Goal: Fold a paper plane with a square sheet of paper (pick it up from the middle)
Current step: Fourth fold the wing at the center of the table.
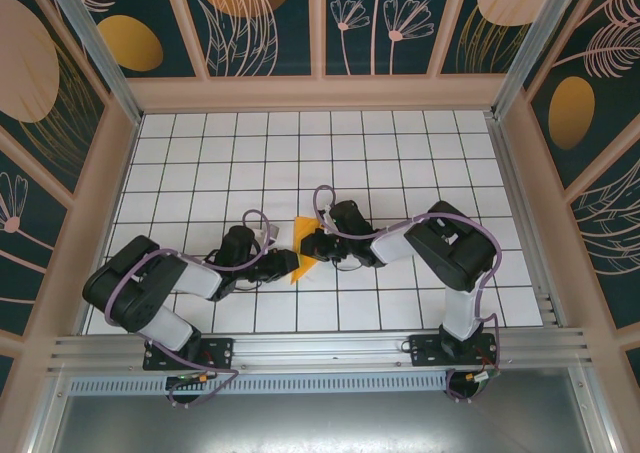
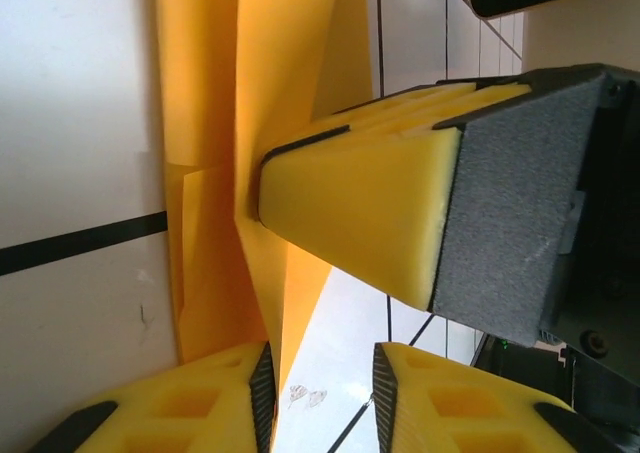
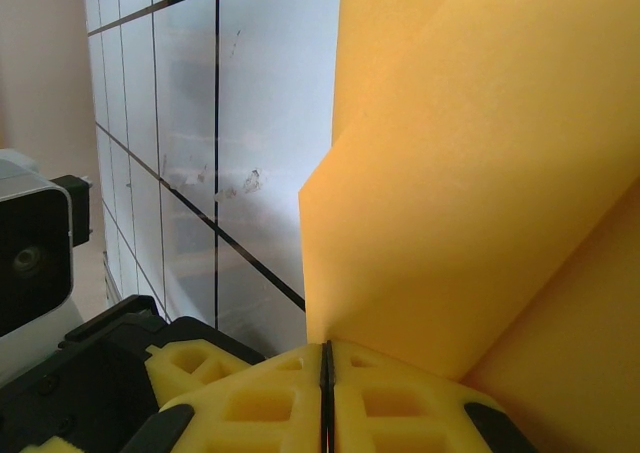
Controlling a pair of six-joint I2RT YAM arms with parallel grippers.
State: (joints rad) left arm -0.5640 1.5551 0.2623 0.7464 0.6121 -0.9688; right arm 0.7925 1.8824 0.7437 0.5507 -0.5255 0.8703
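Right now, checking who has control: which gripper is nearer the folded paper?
Right. The right gripper is shut on the orange paper; the left gripper sits open, the paper's edge between its fingers.

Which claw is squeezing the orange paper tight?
The right claw. Its two yellow fingers are pressed together with the orange paper pinched between them. The left claw stands open, with a gap showing.
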